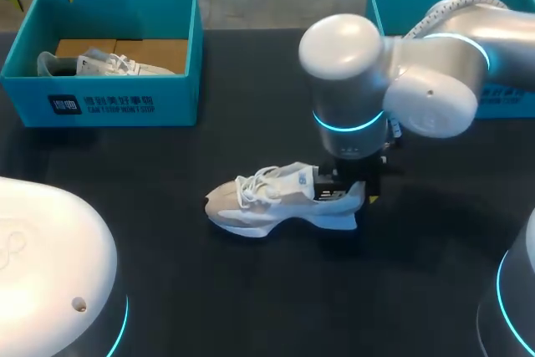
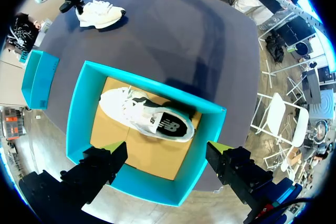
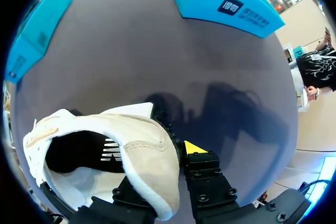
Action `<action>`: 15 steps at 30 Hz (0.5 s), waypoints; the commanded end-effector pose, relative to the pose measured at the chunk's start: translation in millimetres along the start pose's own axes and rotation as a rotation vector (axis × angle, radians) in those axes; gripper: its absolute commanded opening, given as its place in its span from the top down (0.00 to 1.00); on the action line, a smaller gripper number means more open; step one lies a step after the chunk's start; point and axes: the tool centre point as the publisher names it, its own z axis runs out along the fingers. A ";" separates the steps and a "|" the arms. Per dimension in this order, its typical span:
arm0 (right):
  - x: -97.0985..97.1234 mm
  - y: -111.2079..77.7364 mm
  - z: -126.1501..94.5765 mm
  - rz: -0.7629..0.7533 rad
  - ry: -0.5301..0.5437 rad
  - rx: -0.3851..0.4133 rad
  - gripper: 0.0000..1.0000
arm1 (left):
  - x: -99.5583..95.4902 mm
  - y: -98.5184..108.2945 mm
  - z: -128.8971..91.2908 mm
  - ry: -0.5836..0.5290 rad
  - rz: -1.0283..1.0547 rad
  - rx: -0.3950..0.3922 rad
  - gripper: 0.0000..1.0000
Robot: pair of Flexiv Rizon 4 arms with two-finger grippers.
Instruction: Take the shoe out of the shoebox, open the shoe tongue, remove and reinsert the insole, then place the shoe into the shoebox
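- Heel grab: your right gripper (image 1: 355,186) is clamping the heel of the white shoe (image 1: 267,198), which is resting on its sole near the middle of the dark table (image 1: 251,298), toe pointing toward your left side
- From the right wrist, one yellow fingertip (image 3: 194,148) is pressing against the outside of the heel collar, while the other finger is disappearing behind the collar, its tip hidden by the shoe
- The shoe's laces are lying loosely over the tongue, and its mouth is gaping open toward the right wrist camera
- Your right arm is coming in from the right, crossing in front of the right shoebox (image 1: 401,2) at the table's far right corner
- Your left gripper (image 2: 165,150) is hanging above the left shoebox (image 2: 152,85) at the far left corner, its fingers standing wide apart and gripping nothing
- Inside that blue box, the second shoe (image 2: 152,116) is resting on its sole on the brown cardboard floor, close to the wall nearest the table's middle
- The two shoes are sitting well apart, one in the box and one out on the table
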 end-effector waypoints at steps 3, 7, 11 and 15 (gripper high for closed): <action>10.1 3.1 6.7 -0.006 -0.012 0.004 1.00 | 0.6 0.0 -0.6 0.002 0.001 0.000 0.00; 10.3 4.7 12.6 0.005 -0.025 -0.008 1.00 | 0.6 0.0 -0.6 0.002 0.001 0.000 0.00; 9.1 5.9 16.1 0.019 -0.034 -0.010 1.00 | 0.6 0.0 -0.6 0.002 0.001 0.000 0.00; 8.9 6.9 15.5 0.019 -0.039 -0.014 0.78 | 0.6 0.0 -0.6 0.002 0.001 0.000 0.00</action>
